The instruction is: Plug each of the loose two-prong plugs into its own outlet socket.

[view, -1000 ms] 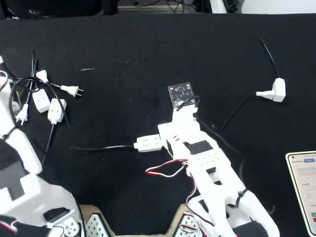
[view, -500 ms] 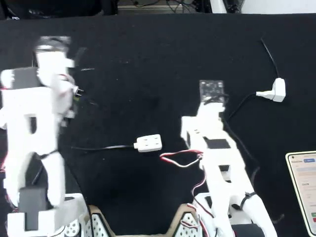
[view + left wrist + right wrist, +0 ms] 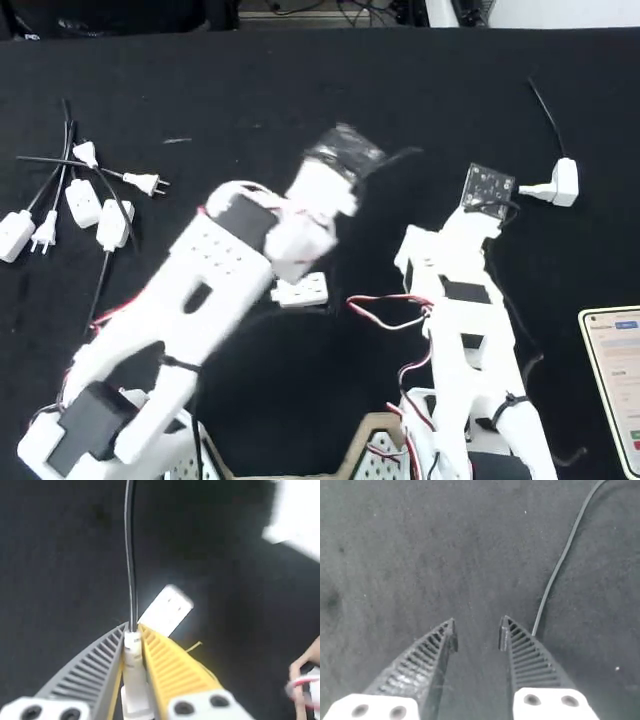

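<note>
Premises: a robotics lab or test bench. Grounds: a left arm (image 3: 195,290) and a right arm (image 3: 465,320) of white printed parts, with bare red servo leads (image 3: 385,305), stand at a table (image 3: 250,80) under black cloth. Loose plugs (image 3: 147,183) lie on it. Tangled cables (image 3: 350,12) run beyond its far edge (a lit handheld screen (image 3: 615,370) lies at one side).

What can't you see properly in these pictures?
- Left wrist view: the left claw hides the prongs of the plug.
- High view: the left arm is blurred at its far end.
- High view: that arm covers part of the socket block.
- High view: the edge cuts off the screen.
</note>
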Controlling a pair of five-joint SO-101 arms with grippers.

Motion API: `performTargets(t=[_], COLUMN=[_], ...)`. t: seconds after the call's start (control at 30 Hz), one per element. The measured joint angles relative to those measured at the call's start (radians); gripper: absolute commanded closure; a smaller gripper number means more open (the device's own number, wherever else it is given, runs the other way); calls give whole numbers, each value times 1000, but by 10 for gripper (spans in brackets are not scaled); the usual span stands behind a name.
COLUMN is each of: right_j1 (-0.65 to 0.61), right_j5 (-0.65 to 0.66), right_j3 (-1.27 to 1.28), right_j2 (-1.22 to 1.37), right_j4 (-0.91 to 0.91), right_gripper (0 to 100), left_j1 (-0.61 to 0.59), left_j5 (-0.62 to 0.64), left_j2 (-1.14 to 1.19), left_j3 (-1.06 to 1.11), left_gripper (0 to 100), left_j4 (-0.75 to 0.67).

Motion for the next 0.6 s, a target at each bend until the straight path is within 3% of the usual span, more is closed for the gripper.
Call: performTargets(t=[0.33,0.47,0.6], right_j1=[0,0,0], right_j5=[0,0,0], right_j3=[0,0,0], right_j2=[0,0,0], right_j4=[-9,-9,-9], right_gripper=[858,858,858], left_j1=[38,40,41], left_j5=[0,0,0], left_j2=[141,238,287], left_j3=[34,12,-54], left_gripper=[970,948,821], left_j4=[-354,-387,-365])
